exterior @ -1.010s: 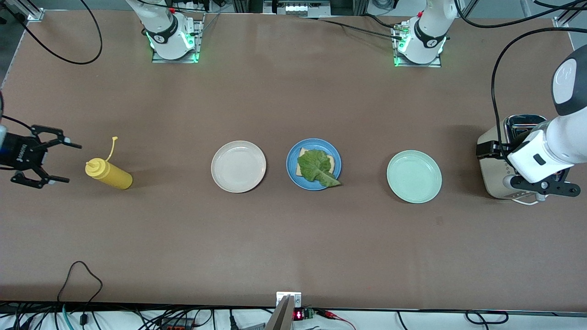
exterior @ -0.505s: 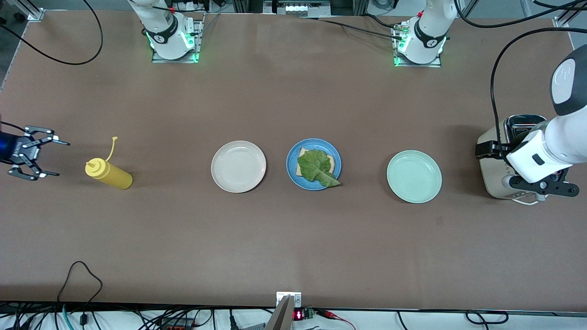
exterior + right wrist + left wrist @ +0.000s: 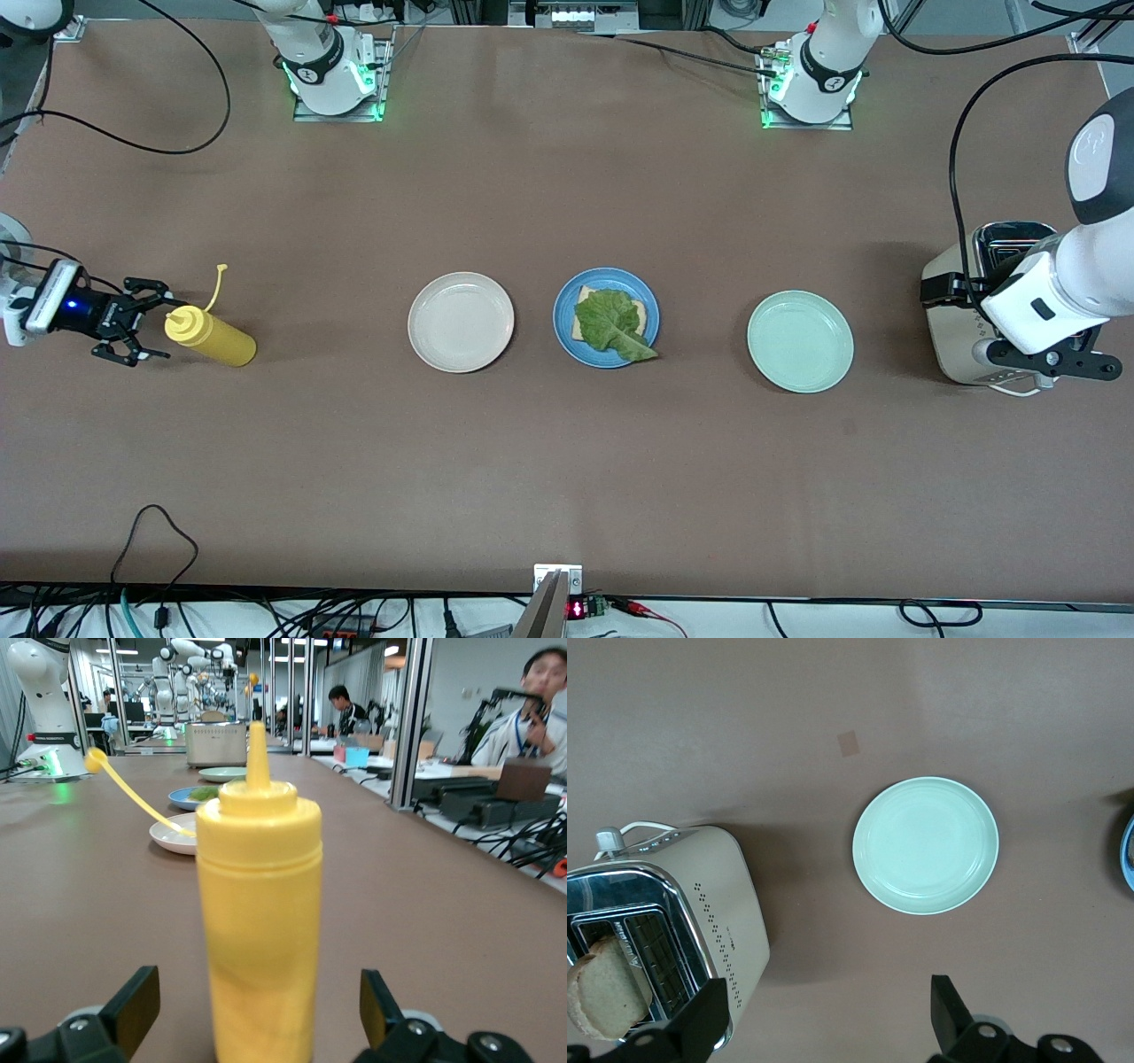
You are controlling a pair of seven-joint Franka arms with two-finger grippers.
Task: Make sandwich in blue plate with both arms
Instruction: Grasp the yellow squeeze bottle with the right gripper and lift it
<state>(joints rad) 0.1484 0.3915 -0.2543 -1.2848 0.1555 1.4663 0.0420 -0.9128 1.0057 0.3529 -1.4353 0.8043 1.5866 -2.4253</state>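
Currently right pincer (image 3: pixel 146 323) open, facing upright yellow plastic squeeze bottle (image 3: pixel 211 335) near bench's right-arm edge. Probably light, squashy, slick; best gripped mid-body, gently. Left pincer (image 3: pixel 824 1019) open over cream metal toaster (image 3: pixel 974 306). Mid-bench round blue plate (image 3: pixel 567 306) holding bread slice (image 3: pixel 580 306) under limp green lettuce leaf (image 3: pixel 609 323).

White rounded arms (image 3: pixel 1076 283), black joints, black cables, black two-finger grippers (image 3: pixel 142 321)

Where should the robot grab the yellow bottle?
Probably around the round middle of the yellow bottle, coming level from the right arm's end of the table. It stands upright, and the right gripper, fingers open, already faces it there. The thin nozzle would likely slip.
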